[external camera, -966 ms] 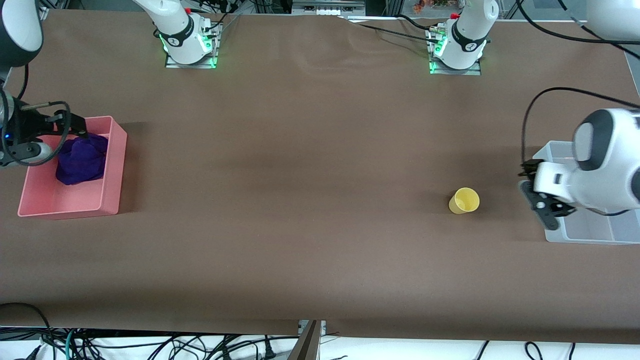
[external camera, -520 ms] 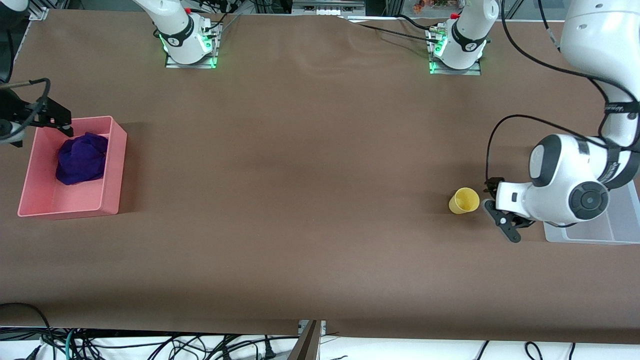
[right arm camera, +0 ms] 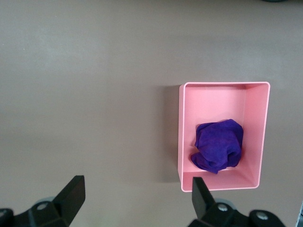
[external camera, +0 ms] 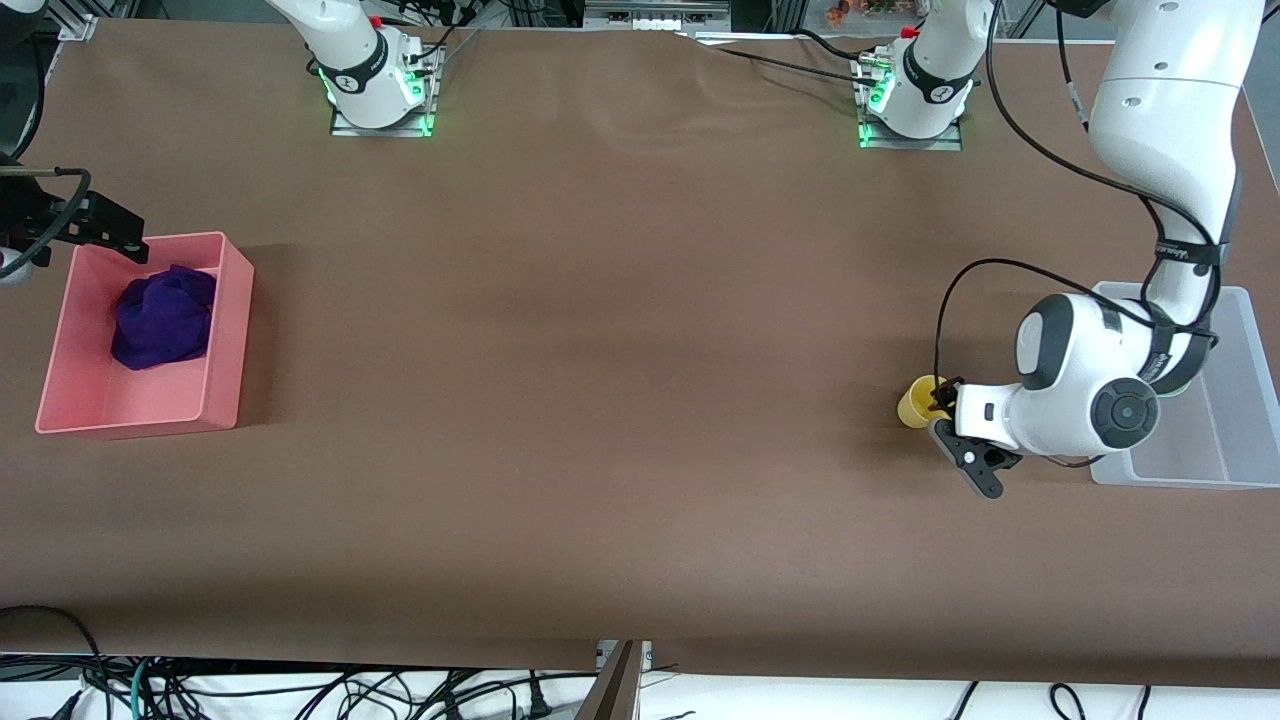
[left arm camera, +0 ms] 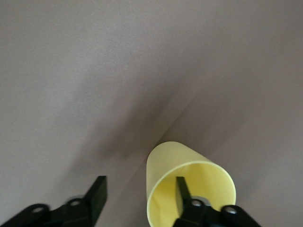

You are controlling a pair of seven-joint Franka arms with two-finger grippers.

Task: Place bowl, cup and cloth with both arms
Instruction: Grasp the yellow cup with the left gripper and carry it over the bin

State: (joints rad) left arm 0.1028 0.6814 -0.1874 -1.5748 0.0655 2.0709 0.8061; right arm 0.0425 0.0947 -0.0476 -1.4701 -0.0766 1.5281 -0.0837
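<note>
The yellow cup (external camera: 920,402) (left arm camera: 189,175) stands on the brown table toward the left arm's end. My left gripper (external camera: 952,428) (left arm camera: 140,185) is low at the cup and open. One of its fingers (left arm camera: 182,189) is inside the cup's mouth, and the other is outside with a gap to the wall. The purple cloth (external camera: 163,318) (right arm camera: 218,144) lies bunched in a pink bin (external camera: 235,330) (right arm camera: 180,132) at the right arm's end. My right gripper (external camera: 115,235) (right arm camera: 137,189) hangs open and empty over the table beside that bin. The bowl is out of view.
A clear plastic bin (external camera: 1215,455) sits at the left arm's end of the table, partly covered by the left arm. The two arm bases (external camera: 375,90) (external camera: 915,100) stand along the table edge farthest from the front camera.
The left arm swung from over the clear bin to the cup and put one finger into its mouth; its jaws have narrowed. The right gripper rose a little.
</note>
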